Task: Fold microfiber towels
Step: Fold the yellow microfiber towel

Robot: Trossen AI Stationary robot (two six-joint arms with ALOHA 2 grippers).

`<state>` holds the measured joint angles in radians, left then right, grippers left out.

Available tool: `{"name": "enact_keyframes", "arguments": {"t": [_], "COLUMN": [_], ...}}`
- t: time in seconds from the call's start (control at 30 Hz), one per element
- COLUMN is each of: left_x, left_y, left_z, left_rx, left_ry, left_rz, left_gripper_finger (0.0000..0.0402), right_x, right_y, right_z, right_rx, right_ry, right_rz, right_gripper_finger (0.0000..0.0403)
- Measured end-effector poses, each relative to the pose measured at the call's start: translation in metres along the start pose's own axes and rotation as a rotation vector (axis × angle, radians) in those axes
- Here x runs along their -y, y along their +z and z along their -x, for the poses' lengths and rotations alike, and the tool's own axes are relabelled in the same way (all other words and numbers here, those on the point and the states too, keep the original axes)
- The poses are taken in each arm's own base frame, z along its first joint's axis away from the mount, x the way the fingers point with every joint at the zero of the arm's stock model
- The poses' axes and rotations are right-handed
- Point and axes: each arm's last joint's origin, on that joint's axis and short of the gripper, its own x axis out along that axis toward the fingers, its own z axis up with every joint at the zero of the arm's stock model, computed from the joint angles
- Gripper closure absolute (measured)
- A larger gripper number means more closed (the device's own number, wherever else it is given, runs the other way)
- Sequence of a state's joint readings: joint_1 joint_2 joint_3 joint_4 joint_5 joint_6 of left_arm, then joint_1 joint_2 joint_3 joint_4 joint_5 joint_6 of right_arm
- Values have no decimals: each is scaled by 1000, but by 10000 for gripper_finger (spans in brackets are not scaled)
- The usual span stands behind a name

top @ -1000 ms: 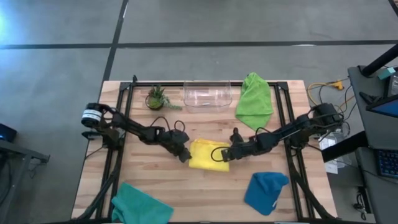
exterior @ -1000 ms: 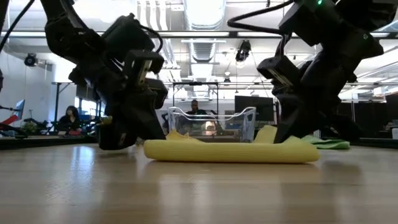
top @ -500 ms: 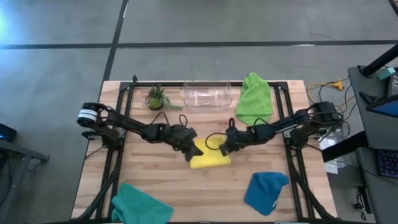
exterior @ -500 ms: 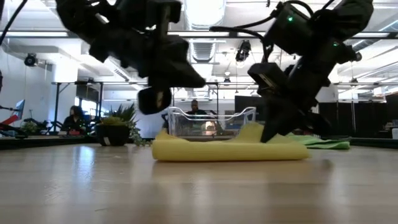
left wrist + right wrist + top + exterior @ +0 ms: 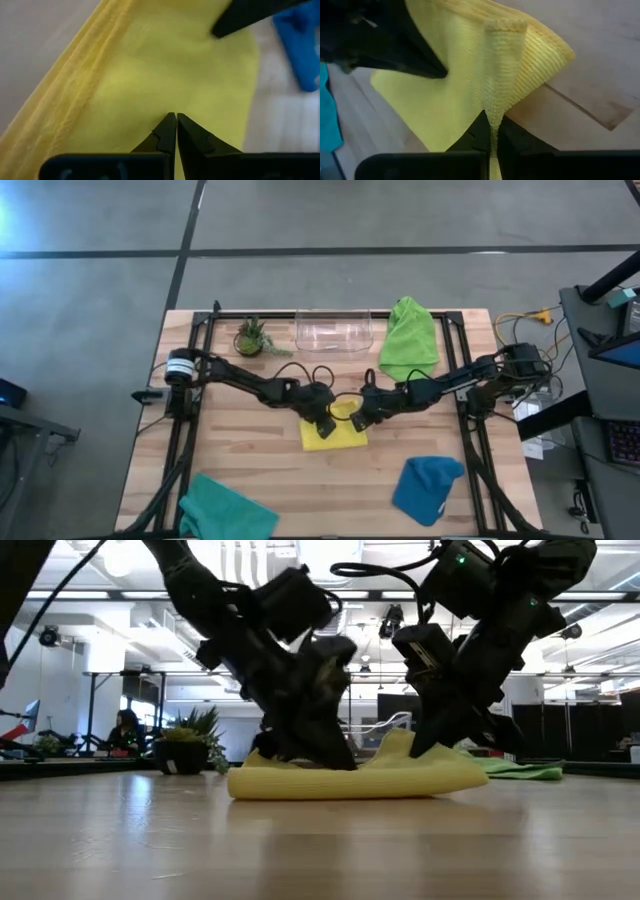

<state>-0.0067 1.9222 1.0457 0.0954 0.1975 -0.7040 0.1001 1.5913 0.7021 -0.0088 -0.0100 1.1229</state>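
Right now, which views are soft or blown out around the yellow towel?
Low view: ceiling lights behind blow out, both arms read as near silhouettes, yellow towel is sharp. Left wrist view: towel weave is soft, the blue towel is a blur. Right wrist view: the ridge pinched in the right gripper is crisp. High view: even light, no glare.

You see a yellow towel (image 5: pixel 470 90) of soft ribbed cloth, matt, with a stitched hem. Your worktop (image 5: pixel 250 460) is pale planked wood, faintly glossy. At twelve o'clock sits a clear, shiny plastic bin (image 5: pixel 333 333). The fingers (image 5: pixel 167 135) look matt black.
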Motion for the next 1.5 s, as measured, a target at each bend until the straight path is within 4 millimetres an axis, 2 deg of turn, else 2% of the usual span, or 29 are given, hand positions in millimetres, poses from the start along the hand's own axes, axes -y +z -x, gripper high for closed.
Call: {"name": "enact_keyframes", "arguments": {"t": [0.2,0.37,0.5,0.87,0.97,1.17,1.27,1.5], "left_x": [1,1,2,17,21,34,40,48], "left_y": [5,5,6,14,12,-10,-24,-36], "left_z": [-2,-1,1,57,64,59,55,35], "left_rx": [36,40,42,104,109,47,70,155], "left_ry": [70,71,71,246,229,202,281,331], "left_rz": [-12,-13,-34,-115,-147,-302,-388,-461], "left_gripper_finger": [402,402,402,402,402,402,402,402], "right_x": [-11,-28,-34,-34,-37,-38,-37,-37], "right_y": [5,13,17,20,22,28,31,31], "right_z": [2,7,9,10,11,12,12,12], "right_rx": [8,34,44,69,81,115,121,128], "right_ry": [54,104,118,106,116,109,109,111], "right_rz": [3,34,35,2,-3,-23,-48,-75], "right_gripper_finger": [394,394,394,394,394,394,394,394]}}
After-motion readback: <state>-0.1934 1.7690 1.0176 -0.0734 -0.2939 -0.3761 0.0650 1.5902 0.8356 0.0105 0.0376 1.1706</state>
